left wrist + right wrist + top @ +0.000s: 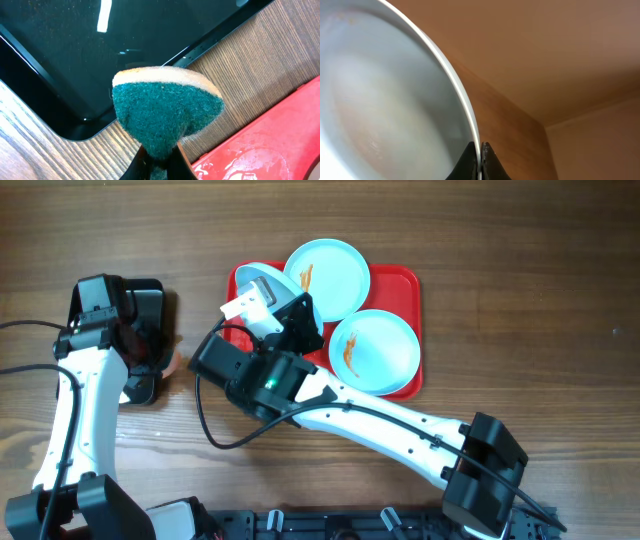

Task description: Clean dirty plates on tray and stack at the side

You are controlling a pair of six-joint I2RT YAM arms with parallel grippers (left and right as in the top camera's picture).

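Pale-blue and glossy, three round shallow plates sit on or over the tray [408, 285], a red plastic rectangle with rounded corners and a raised rim. We see the back plate [330, 272] lapping over the tray's far rim, with an orange smear near its left edge. The right plate [385, 348] lies in the tray's right half, also smeared orange, and its rim meets the back plate's. The third plate [250, 277] is over the tray's back left corner, mostly hidden under the right arm. The right gripper [481, 151] is clamped on its thin rim, black fingers pinched together with the edge between them. Whether that plate is lifted clear of the tray we cannot tell. Further left, the left gripper [160, 159] is closed tight on a sponge [165, 117], which has a coarse green scouring face and a tan foam back and is squeezed into a wedge. Beneath it lies the rounded corner of a smooth black tray [70, 65], with the red tray's corner close by. Everything rests on a brown wood-grain table [270, 60].
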